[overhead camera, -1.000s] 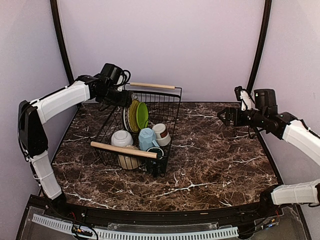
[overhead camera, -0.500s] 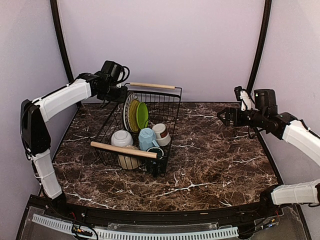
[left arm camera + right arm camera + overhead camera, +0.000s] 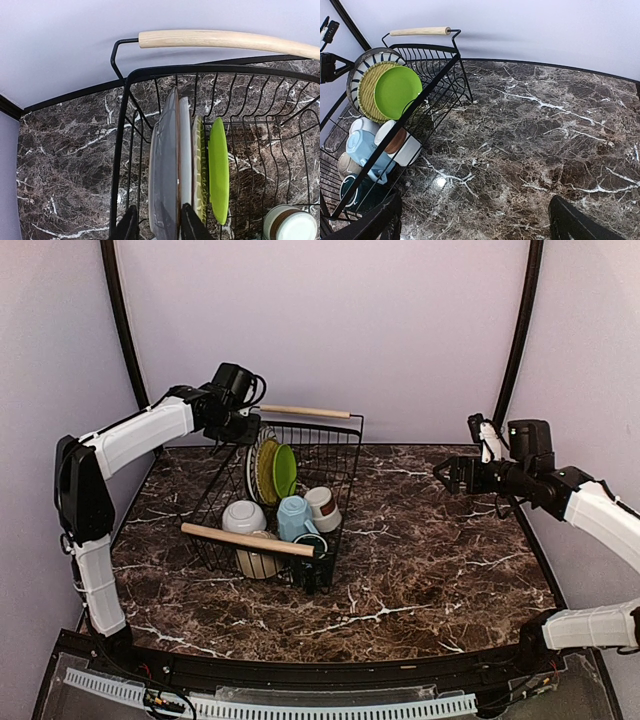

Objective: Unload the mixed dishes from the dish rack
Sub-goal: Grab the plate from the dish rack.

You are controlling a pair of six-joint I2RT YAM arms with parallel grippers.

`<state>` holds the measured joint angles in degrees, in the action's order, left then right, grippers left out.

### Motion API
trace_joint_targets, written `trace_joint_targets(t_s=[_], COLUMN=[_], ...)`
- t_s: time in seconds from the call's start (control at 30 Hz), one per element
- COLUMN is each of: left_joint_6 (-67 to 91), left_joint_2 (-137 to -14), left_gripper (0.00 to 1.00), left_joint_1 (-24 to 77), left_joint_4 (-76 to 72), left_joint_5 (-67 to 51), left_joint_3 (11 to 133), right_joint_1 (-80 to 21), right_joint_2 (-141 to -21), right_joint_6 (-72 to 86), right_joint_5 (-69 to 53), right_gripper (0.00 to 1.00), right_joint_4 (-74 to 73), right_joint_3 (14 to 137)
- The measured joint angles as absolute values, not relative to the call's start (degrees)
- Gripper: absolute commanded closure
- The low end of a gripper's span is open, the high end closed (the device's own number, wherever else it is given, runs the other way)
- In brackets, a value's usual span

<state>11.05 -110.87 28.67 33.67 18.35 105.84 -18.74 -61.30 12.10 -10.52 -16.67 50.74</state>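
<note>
The dish rack (image 3: 345,455) stands left of centre on the table, a wooden handle (image 3: 247,539) at its near end. Upright at its far end are the striped plate (image 3: 164,165), a yellow-green patterned plate (image 3: 199,165) and a lime-green plate (image 3: 218,170). My left gripper (image 3: 156,220) straddles the striped plate's rim. Its right finger touches the plate and a narrow gap shows at the left finger. Nearer lie a white bowl (image 3: 243,516), a light blue mug (image 3: 292,517), a brown-white cup (image 3: 322,508), a cream bowl (image 3: 258,562) and a dark green mug (image 3: 310,545). My right gripper (image 3: 447,475) hovers wide open at the far right, holding nothing.
Dark marble tabletop (image 3: 430,560) stretches right of the rack. The rack's far wooden handle (image 3: 220,39) lies close to the back wall. The rack's black end wires (image 3: 120,150) run just beside my left finger.
My left gripper's jaws have narrowed around the striped plate's rim, and the left arm has shifted slightly right. The right arm has not moved.
</note>
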Motion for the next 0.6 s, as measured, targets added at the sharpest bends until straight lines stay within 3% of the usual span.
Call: trace_joint_targets(t_s=[0.6], left_joint_6=[6.6], left_joint_2=[-116.9], left_gripper=[0.75], left_joint_1=[30.5], left_joint_4=[39.0], left_joint_5=[28.0], left_joint_3=[112.9], right_joint_1=[-18.7], right_joint_2=[-61.2], right_joint_6=[12.5], right_joint_5=[-10.8], right_gripper=[0.01], right_joint_4=[-16.2], right_joint_3=[50.3])
